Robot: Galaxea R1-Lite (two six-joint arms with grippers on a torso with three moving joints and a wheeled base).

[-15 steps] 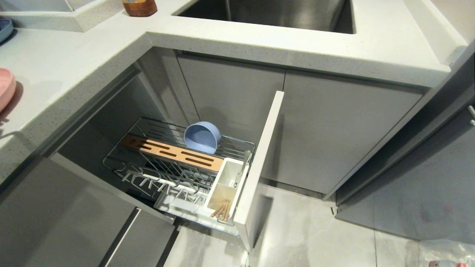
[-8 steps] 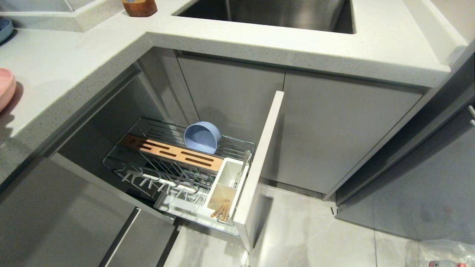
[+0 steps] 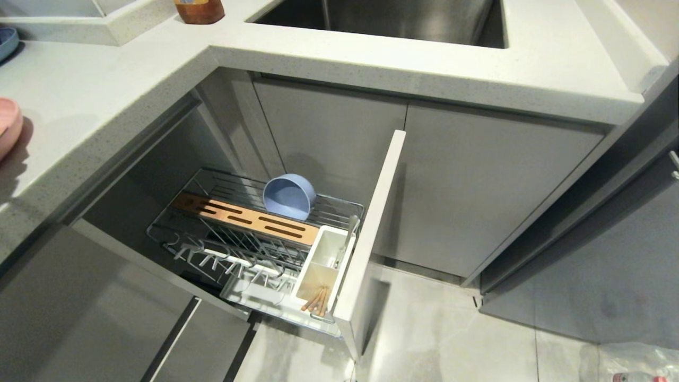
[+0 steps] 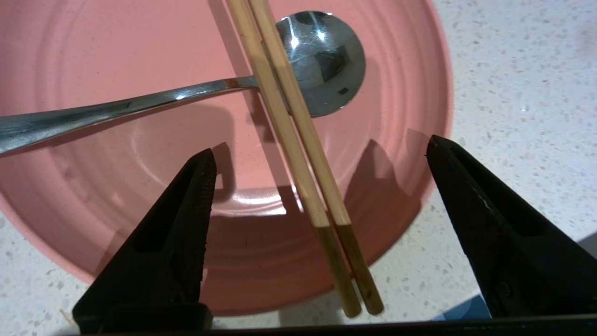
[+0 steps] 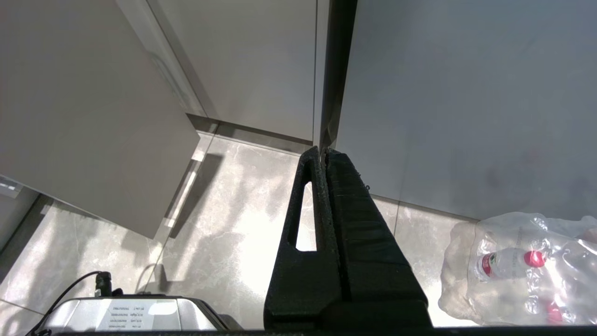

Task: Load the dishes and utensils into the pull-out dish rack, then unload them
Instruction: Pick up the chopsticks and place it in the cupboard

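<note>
The pull-out dish rack [image 3: 212, 185] stands drawn out of the cabinet, below the counter. A pale blue bowl [image 3: 289, 196] leans on its side in it. Wooden sticks [image 3: 315, 300] and a thin metal handle [image 3: 350, 233] sit in the white caddy [image 3: 323, 254]. On the counter at far left lies a pink plate [image 3: 8, 127] [image 4: 140, 140]. A metal spoon [image 4: 322, 60] rests on it, with two chopsticks [image 4: 289, 121] laid across. My left gripper [image 4: 319, 144] hovers open over them, holding nothing. My right gripper [image 5: 322, 149] is shut and empty, pointing level towards the cabinets.
The rack's pale front panel [image 3: 371, 239] juts out over the floor. A steel sink [image 3: 398, 21] is set into the counter behind. A brown container [image 3: 199, 10] and a blue dish [image 3: 6, 42] stand at the back left. A shrink-wrapped pack of bottles [image 5: 522, 266] lies on the floor.
Nothing in the rack has moved. Only the shadow on the counter beside the pink plate has shifted slightly.
</note>
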